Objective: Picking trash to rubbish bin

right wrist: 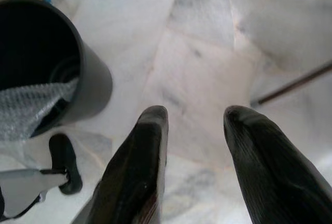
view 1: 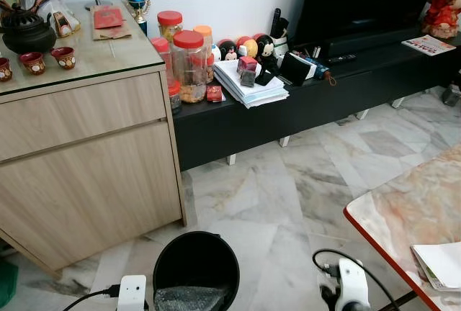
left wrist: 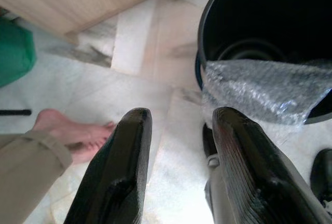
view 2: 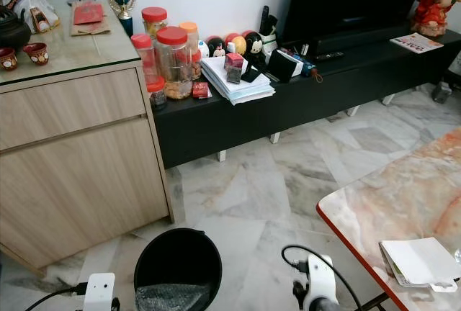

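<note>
Wrap [left wrist: 270, 86] is sagging over the bin [view 1: 196, 260] rim; I'm holding left gripper [left wrist: 179, 146] and right gripper [right wrist: 194, 141] apart, empty, planning an inward nudge.

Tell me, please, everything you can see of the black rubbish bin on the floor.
The black rubbish bin is round, smooth-walled and looks like plastic. It stands upright and open-topped on the marble floor, in front of the wooden cabinet. Its inside is dark. A crumpled sheet of bubble wrap lies over its near rim, partly inside. Neither gripper touches it.
</note>
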Controlling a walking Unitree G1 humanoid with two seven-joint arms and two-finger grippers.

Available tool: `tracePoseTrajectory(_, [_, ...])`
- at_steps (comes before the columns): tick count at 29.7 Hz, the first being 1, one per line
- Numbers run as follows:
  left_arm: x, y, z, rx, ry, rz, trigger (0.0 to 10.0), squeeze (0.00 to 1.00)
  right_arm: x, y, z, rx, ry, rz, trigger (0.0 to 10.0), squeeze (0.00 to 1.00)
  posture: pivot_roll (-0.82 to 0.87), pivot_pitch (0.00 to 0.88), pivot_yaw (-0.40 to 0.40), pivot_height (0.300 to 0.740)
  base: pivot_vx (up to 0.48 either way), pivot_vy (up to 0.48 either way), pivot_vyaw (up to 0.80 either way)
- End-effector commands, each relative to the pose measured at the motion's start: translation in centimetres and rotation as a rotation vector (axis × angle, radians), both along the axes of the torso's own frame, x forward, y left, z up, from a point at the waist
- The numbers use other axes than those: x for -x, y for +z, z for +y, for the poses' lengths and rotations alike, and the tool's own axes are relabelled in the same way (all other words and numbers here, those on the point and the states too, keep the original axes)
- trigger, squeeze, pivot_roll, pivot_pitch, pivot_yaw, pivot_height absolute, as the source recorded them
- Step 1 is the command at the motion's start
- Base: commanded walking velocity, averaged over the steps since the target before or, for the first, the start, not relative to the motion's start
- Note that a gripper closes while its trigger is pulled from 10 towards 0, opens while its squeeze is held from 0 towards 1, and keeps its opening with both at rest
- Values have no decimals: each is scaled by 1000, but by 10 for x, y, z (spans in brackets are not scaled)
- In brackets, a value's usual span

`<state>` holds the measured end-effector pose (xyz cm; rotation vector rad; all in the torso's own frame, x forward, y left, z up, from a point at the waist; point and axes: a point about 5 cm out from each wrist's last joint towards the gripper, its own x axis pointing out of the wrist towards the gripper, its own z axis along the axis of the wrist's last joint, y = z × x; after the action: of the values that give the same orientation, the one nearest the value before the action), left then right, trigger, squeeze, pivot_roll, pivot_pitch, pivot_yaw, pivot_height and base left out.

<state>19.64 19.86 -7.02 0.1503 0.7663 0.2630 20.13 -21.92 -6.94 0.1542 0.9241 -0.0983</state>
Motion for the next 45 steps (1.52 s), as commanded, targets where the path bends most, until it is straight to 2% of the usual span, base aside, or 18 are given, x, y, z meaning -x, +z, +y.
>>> tracePoseTrajectory(1, [7, -4, 1, -34, 7, 25, 10000, 0, 10, -5, -1, -35, -59, 20, 10000, 0, -56, 36, -65, 740, 0, 0, 0])
tracePoseTrajectory(5, [9, -4, 2, -44, 9, 24, 10000, 0, 15, -8, 0, -49, -66, 21, 10000, 0, -54, 32, -67, 740, 0, 0, 0])
tracePoseTrajectory(7, [17, -8, 2, -44, 9, 51, 10000, 0, 21, -10, 0, -59, -108, 20, 10000, 0, -54, 23, -68, 740, 0, 0, 0])
tracePoseTrajectory(14, [28, -14, 0, -33, 0, 95, 10000, 0, 24, -12, 0, -48, -103, 29, 10000, 0, -53, 3, -68, 740, 0, 0, 0])
tracePoseTrajectory(25, [29, -15, -2, -24, -15, 111, 10000, 0, 18, -10, 3, -47, -92, 17, 10000, 0, -49, 0, -70, 740, -134, 0, 0])
tracePoseTrajectory(30, [28, -15, -2, -22, -13, 110, 10000, 0, 20, -11, 5, -29, -63, 33, 10000, 0, -47, 5, -74, 740, -248, 0, 0])
tracePoseTrajectory(45, [30, -16, -2, -22, -10, 119, 10000, 0, 24, -13, 5, -34, -86, 39, 10000, 0, -47, 20, -71, 740, -248, 0, 0])
